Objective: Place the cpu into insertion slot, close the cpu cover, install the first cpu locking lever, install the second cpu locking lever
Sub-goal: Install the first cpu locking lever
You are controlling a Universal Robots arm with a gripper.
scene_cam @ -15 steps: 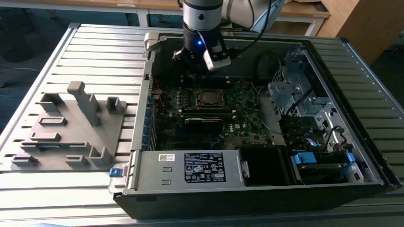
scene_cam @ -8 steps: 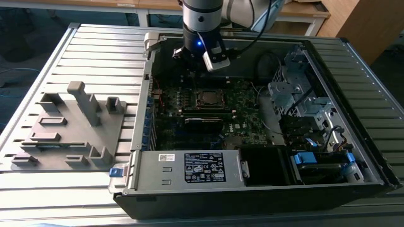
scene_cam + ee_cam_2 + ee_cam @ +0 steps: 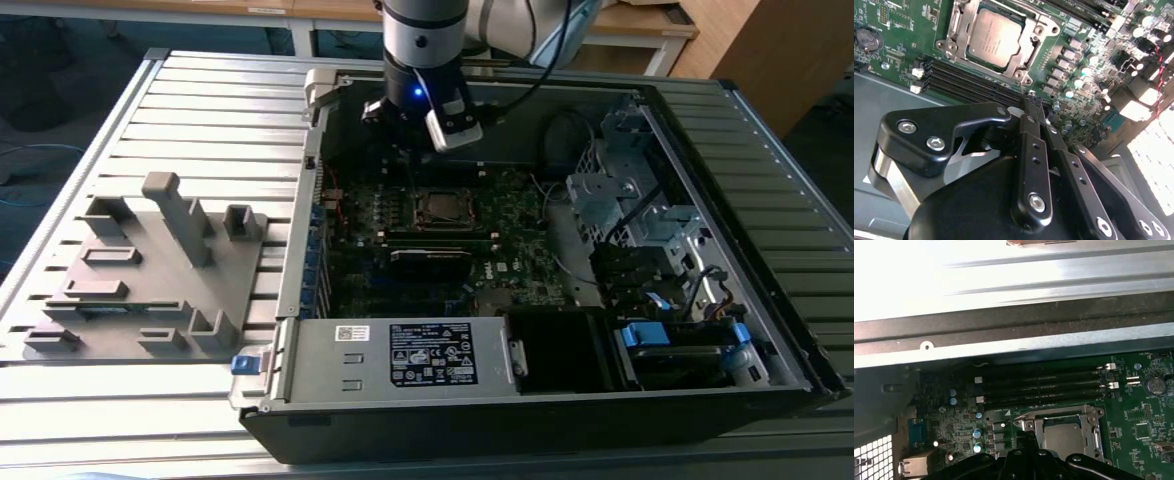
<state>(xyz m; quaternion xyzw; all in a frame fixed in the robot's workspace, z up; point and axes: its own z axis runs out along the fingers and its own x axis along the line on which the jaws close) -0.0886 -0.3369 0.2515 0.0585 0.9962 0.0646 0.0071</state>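
- The cpu (image 3: 994, 37) lies seated in the insertion slot (image 3: 1024, 76), with the cpu cover (image 3: 1040, 26) apparently down around it.
- The tool (image 3: 1029, 99), fingers together and holding nothing, hangs just beside the slot's corner; in the exterior view it stands at 11 o'clock of the slot.
- This is probably a locking lever step, though the lever is too fine to make out. Press with the closed tips on the lever alone, clear of the chip and the capacitors (image 3: 1069, 75).

Exterior view high, looking down; both wrist views close, sharing cpu (image 3: 995, 37) (image 3: 1066, 436).
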